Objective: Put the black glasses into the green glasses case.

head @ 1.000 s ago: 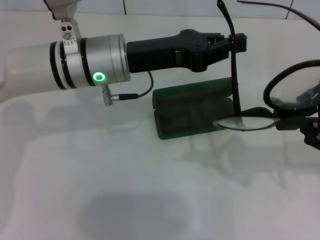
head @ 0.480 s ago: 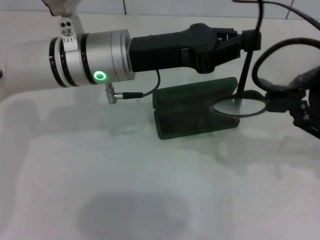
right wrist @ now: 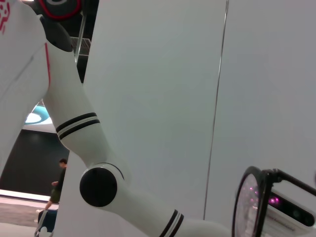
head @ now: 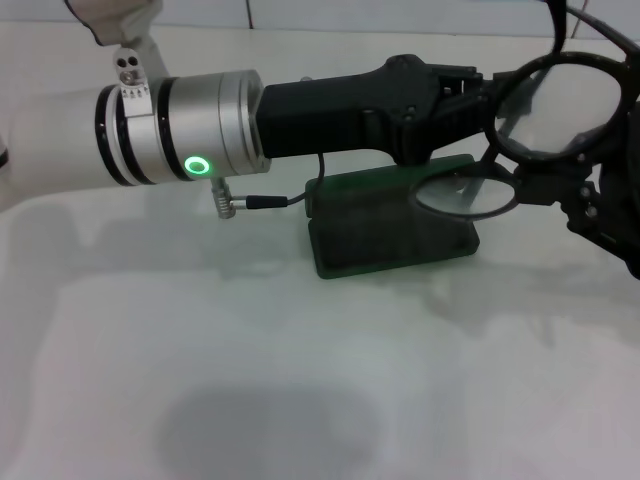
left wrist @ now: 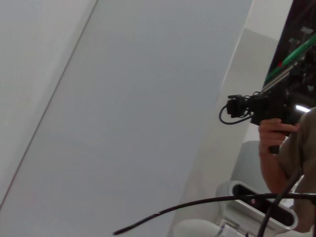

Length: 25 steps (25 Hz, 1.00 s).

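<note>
Left claw (head: 478,85) clamped on the black glasses (head: 545,110), right claw (head: 600,205) gripping them at 3 o'clock, held above my open green glasses case (head: 385,225) on the bench (head: 250,380).

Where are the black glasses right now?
In the head view, the black glasses are up in the air on the right, between the two grippers, above the right end of the open green glasses case.
</note>
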### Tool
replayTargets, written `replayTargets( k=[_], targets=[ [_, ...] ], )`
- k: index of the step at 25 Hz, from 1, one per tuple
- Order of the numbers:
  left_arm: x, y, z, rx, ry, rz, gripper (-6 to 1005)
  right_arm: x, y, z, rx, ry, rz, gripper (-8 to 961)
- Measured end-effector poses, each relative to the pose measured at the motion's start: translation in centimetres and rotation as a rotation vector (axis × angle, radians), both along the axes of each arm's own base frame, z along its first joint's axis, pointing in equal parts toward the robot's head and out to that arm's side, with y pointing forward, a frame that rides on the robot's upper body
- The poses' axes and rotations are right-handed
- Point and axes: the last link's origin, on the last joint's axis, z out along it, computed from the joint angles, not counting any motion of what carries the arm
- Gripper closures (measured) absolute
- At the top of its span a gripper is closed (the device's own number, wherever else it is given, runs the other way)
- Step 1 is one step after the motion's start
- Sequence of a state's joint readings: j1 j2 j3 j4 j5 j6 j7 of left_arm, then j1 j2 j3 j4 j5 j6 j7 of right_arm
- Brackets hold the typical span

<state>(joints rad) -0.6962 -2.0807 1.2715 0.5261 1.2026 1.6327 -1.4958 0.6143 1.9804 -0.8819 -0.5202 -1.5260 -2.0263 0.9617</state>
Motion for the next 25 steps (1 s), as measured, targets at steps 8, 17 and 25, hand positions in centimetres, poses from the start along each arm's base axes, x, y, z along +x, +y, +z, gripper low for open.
replayTargets(
  k=[8,17,25],
  targets=[
    [-0.12,-0.40,0.09,0.002,-0.020,-0.010,948,0.04,0.26,-0.11,0.010,-0.006,-0.015,907],
    [-0.22,-0.77,0.15,-0.002,-0.031,-0.027,949,-0.04,0.34,-0.21,0.014,0.001,-0.022,907],
    [-0.52,-0.67,0.26,0.015,-0.038,-0.012,949,-0.15,0.21,-0.29,0.009,0.010,-0.017,907]
  ],
)
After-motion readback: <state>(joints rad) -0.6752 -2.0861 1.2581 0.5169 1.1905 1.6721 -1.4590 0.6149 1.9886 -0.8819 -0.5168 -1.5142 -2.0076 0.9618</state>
